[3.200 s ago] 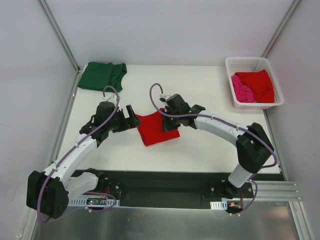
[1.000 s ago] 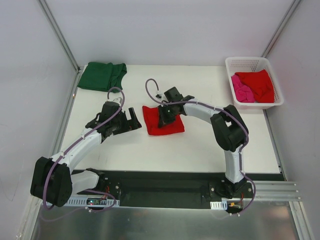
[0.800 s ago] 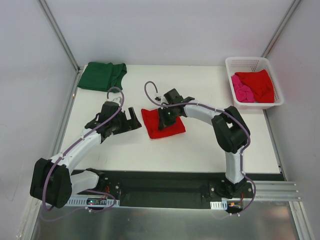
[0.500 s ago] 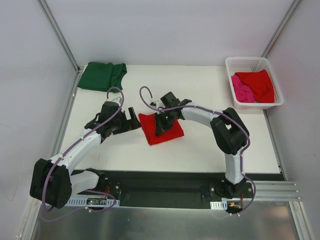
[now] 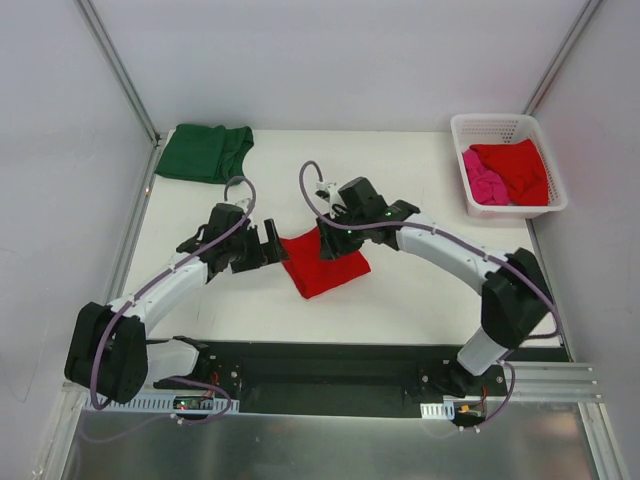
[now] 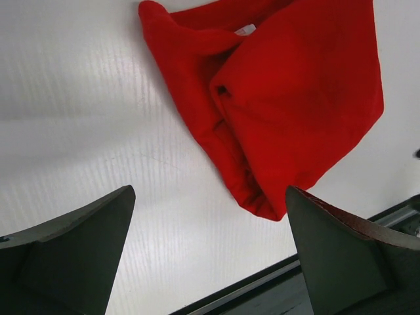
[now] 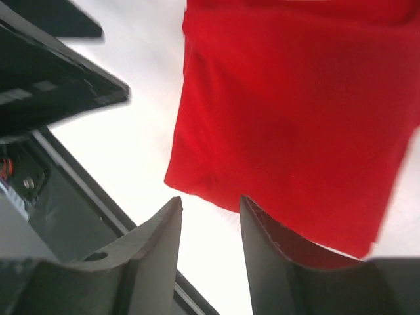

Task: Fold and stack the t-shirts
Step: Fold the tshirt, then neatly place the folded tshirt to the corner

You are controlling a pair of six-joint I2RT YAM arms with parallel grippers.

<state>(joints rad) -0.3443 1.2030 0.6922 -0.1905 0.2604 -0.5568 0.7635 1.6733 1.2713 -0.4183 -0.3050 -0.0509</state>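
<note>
Red t-shirt (image 5: 322, 262): lying folded into a small packet mid-table, between the two arms, with loose cloth bunching along its left edge.
Left gripper (image 6: 209, 197): hovering just beside the packet's left edge, jaws standing wide apart and holding nothing.
Right gripper (image 7: 210, 200): hanging over the packet, jaws standing a little apart with no cloth between them.
Green t-shirt (image 5: 205, 151): lying folded at the far left corner of the table (image 5: 420, 290), well apart from the red one.
Basket (image 5: 490, 128): sitting far right, holding a second red t-shirt (image 5: 518, 168) and a pink t-shirt (image 5: 483, 182).
Step in hand: judging by the lie, the red fold is finishing and stacking is not yet done.
Next move: calling for a pinch through every layer, then a level carry onto the green one.
</note>
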